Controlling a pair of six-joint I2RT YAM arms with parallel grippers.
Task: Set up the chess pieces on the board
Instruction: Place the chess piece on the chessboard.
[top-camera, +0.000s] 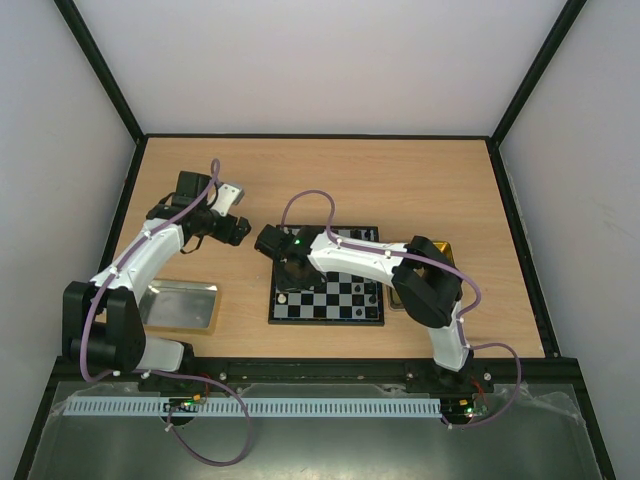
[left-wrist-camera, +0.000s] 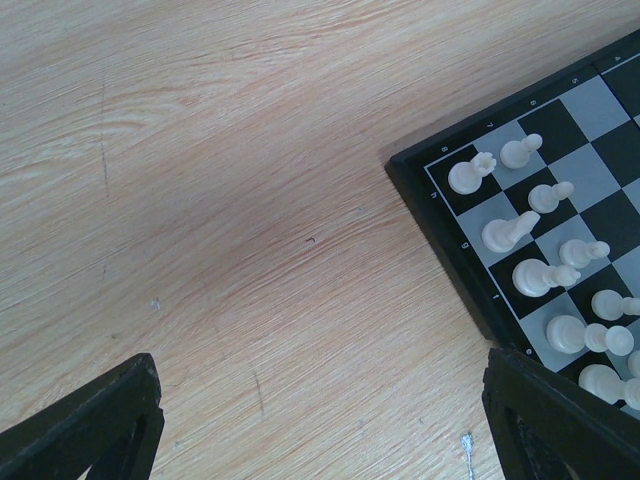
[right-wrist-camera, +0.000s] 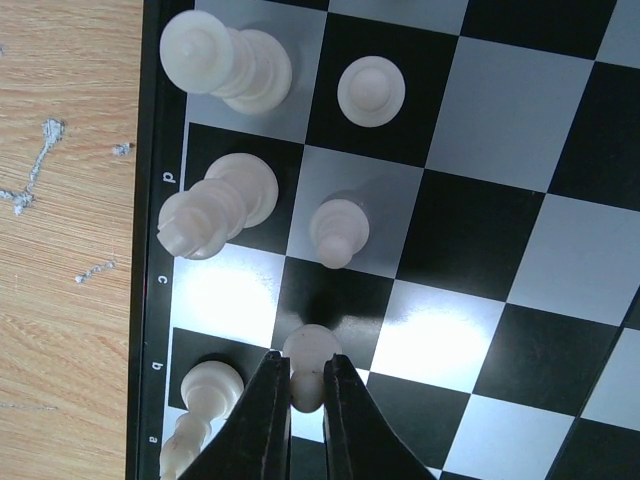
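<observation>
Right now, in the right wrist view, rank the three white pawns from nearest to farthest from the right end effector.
1. The lowest pawn, pinched between the fingers of the right end effector at the bottom of the view.
2. The middle pawn, on a light square just above it.
3. The top pawn, on a dark square near the upper edge.

The left arm (top-camera: 145, 250) and the right arm (top-camera: 355, 257) are built from white links and black joints. A purple cable (top-camera: 310, 194) is looped along each one (a green light (top-camera: 297, 240) is seen on the right wrist). The fingers (right-wrist-camera: 262, 430) are black.
</observation>
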